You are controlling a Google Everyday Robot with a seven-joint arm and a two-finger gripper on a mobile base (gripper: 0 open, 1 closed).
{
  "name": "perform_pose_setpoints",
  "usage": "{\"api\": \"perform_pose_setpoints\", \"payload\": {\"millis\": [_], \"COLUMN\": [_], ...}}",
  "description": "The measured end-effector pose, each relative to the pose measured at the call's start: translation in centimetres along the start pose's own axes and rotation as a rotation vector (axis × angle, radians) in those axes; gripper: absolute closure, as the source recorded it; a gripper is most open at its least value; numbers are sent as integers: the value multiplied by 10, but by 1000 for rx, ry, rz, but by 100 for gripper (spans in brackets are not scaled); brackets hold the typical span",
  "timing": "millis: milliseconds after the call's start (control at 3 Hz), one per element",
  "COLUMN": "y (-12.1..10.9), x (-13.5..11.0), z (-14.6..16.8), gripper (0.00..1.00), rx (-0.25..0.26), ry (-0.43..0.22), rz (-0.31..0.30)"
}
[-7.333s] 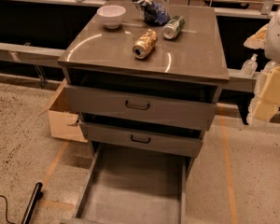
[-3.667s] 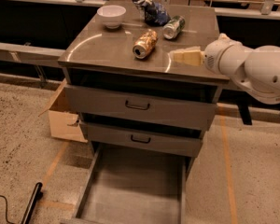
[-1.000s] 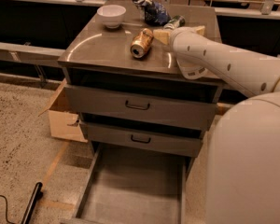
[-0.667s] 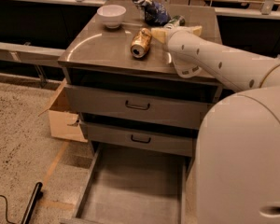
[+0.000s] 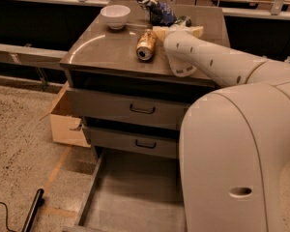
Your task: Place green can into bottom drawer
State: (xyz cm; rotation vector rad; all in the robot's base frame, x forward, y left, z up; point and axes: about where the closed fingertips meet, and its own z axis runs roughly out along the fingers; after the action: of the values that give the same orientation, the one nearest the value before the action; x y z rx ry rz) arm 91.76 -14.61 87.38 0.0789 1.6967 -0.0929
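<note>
Standing on a speckled floor [image 5: 19,129] with a strip of orange tape, a grey metal cabinet fills the middle of the frame, and its flat top serves as the counter [image 5: 99,47]. Long dark benches run across the top edge behind it. An open cardboard box [image 5: 67,124] sits against the cabinet's left side, and a black rod with a cable [image 5: 31,216] lies in the lower left corner.

The bottom drawer [image 5: 130,192] is pulled out at lower centre, a wide shallow tray with a plain grey floor. The two upper drawers [image 5: 130,109] carry black handles.

The green can [image 5: 183,21] is on the counter at upper centre, mostly hidden; only a dark green patch and a silver rim show. The gripper [image 5: 178,30] is right at it, at the end of the white arm [image 5: 217,64] reaching in from the right; it is open.

A gold can [image 5: 146,45] lies on its side just left, with a white bowl [image 5: 115,14] and a blue bag [image 5: 157,11] beyond. No label can be read.
</note>
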Motion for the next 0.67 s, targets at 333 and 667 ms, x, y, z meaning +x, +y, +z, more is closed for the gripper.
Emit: {"api": "perform_pose_setpoints", "payload": {"millis": [333, 667], "y": [1, 1], "x": [-4, -5], "z": [10, 16], "gripper": [0, 17], "rx": [32, 58], "ry": [-3, 1], "rz": [6, 8]}}
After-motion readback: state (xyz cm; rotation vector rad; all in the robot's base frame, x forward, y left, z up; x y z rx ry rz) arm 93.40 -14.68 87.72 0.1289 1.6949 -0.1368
